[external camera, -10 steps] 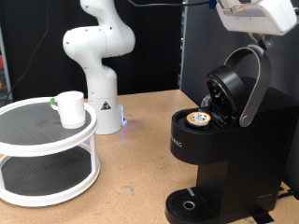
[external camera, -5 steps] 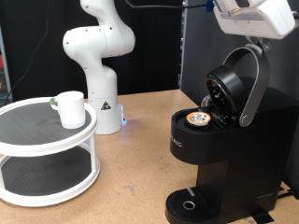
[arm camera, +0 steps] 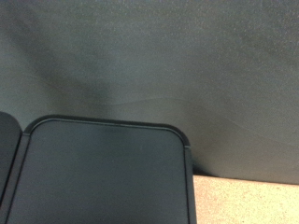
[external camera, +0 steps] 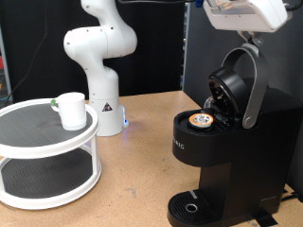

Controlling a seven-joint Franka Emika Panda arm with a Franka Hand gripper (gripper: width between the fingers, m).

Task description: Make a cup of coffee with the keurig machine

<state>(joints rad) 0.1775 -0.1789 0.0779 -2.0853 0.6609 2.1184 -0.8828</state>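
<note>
The keurig machine [external camera: 222,142] stands at the exterior view's right with its lid [external camera: 232,87] raised and its silver-grey handle [external camera: 256,85] arched up. A small pod [external camera: 200,120] with a brown-marked top sits in the open chamber. The white cup [external camera: 70,110] stands on the upper tier of a round white rack [external camera: 47,151] at the left, far from the arm. My gripper [external camera: 248,36] hangs at the top right, just above the handle's highest point, with nothing visibly held. No fingers appear in the wrist view, which shows a black part of the machine, the backdrop and a strip of the wooden table.
The robot's white base [external camera: 99,66] stands behind the rack on the wooden table [external camera: 142,161]. A black backdrop [external camera: 194,47] rises behind the machine. The drip tray [external camera: 192,206] at the machine's foot holds nothing.
The hand has drifted a little to the exterior view's left above the lid handle. The cup and the pod have not moved, but the lid's handle has swung slightly to the left.
</note>
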